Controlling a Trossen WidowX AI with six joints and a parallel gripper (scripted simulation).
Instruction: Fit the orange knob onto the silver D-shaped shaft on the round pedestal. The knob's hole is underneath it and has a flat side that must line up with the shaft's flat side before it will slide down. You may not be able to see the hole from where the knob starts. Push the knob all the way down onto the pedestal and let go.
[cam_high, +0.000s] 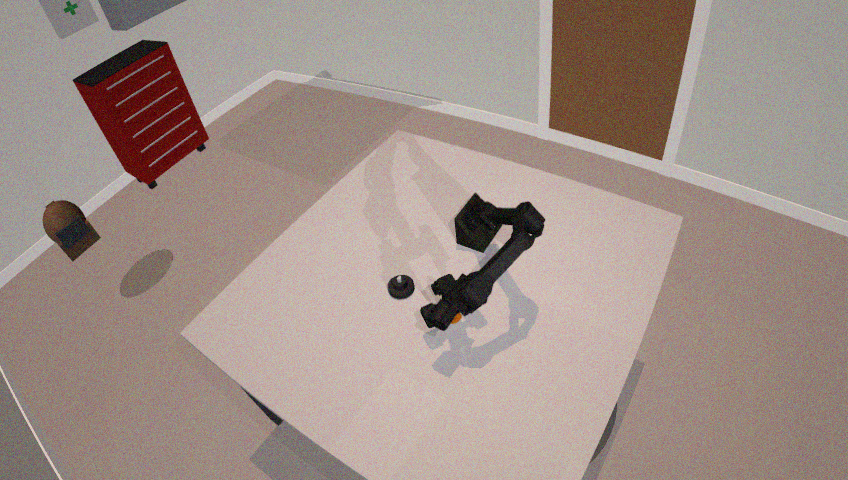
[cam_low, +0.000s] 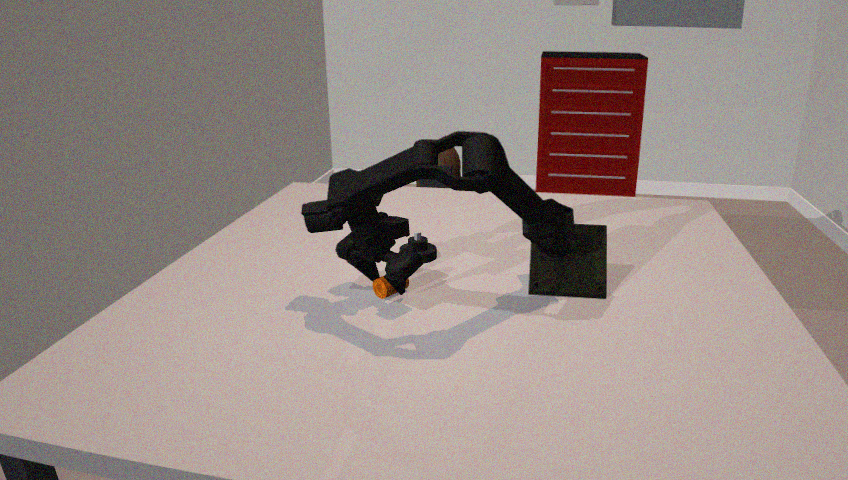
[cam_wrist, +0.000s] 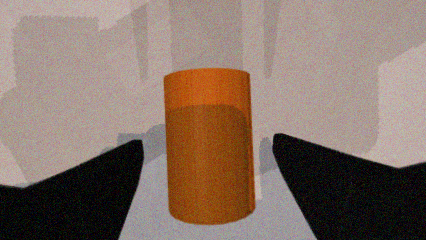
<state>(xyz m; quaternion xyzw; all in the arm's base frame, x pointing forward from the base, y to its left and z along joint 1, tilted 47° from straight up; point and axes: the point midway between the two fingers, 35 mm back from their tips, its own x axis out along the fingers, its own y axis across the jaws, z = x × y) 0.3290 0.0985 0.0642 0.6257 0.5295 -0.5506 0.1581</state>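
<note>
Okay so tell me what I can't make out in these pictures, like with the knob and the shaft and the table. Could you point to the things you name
- Orange knob (cam_high: 456, 318) (cam_low: 383, 287) (cam_wrist: 209, 150), top view: mostly hidden under the arm.
- The knob's flat-sided hole, wrist view: only the knob's curved side faces the camera.
- Silver shaft's (cam_high: 399, 278) (cam_low: 417, 236) flat side, top and exterior views: too small and grainy.
- Pedestal (cam_high: 401, 289) (cam_low: 429, 254), exterior view: partly hidden behind the gripper; wrist view: outside the frame.
- Table's (cam_high: 309, 333) (cam_low: 297, 404) near corners, exterior view: cut off by the picture's edge.
</note>
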